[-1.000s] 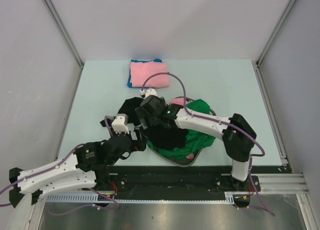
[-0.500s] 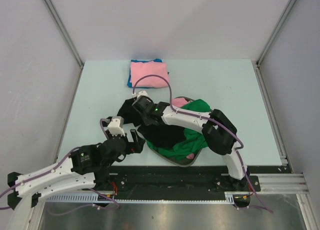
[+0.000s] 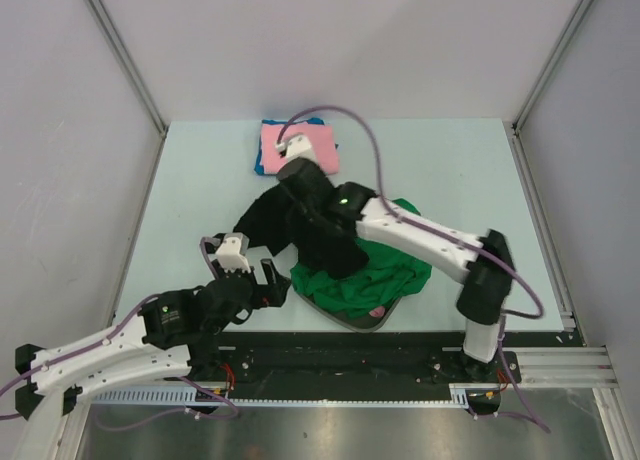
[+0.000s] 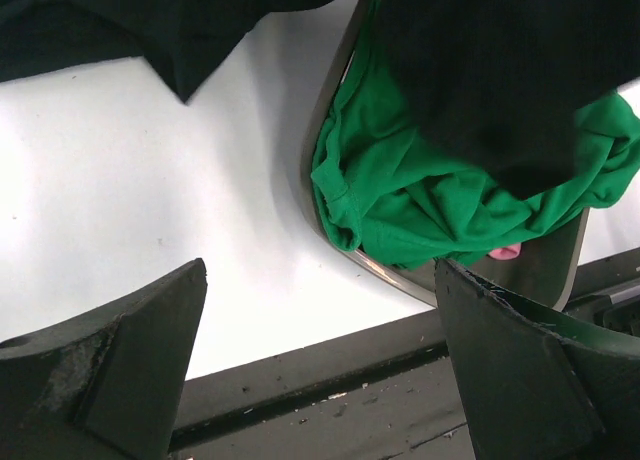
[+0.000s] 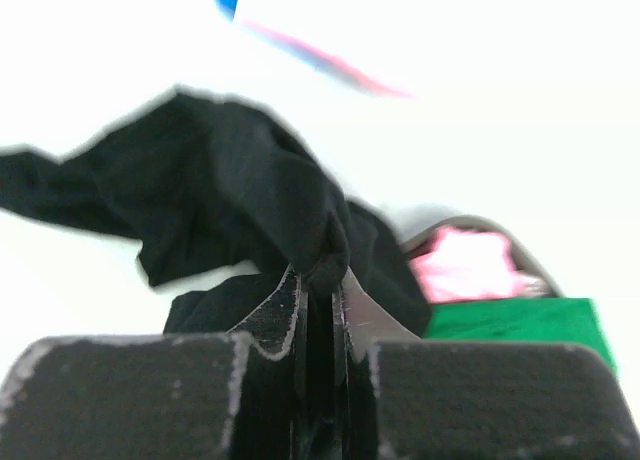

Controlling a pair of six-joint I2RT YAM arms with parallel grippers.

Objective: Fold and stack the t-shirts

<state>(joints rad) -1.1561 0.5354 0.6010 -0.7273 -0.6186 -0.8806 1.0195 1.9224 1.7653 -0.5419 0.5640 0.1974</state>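
Moved since prior frame: R arm swung toward far side, jaws brought from spread to pressed together. R gripper (image 5: 318, 280) now pinched on a fold of black t-shirt (image 3: 262, 218). Shirt hung from it, trailing over table (image 3: 450, 160) and green t-shirt (image 3: 375, 278) in grey tray (image 3: 362, 323). L gripper (image 3: 258, 283) spread wide, empty, nr tray. Handling est.: light, limp, drapes, may drag neighbours. Hold better taken at hem/shoulder corners.

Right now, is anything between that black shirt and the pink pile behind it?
Nothing visible. The right gripper pinches the black shirt close to the pink pile.
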